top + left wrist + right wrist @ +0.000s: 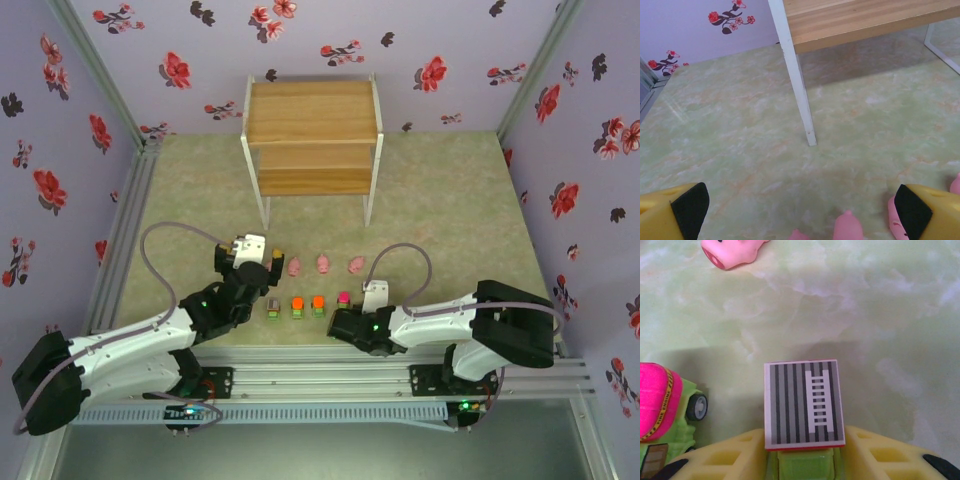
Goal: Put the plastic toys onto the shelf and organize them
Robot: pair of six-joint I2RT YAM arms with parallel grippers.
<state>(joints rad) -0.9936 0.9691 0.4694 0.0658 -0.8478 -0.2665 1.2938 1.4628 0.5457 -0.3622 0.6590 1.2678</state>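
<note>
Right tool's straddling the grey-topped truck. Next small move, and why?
Probably finish closing the right tool on the grey-topped toy truck: its green base sits centred between the yellow fingers, but a firm grip isn't clear. Lifting before that risks dropping it.

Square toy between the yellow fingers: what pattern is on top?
Grey-black stripes, white ladder on the square toy; right wrist view.
</note>
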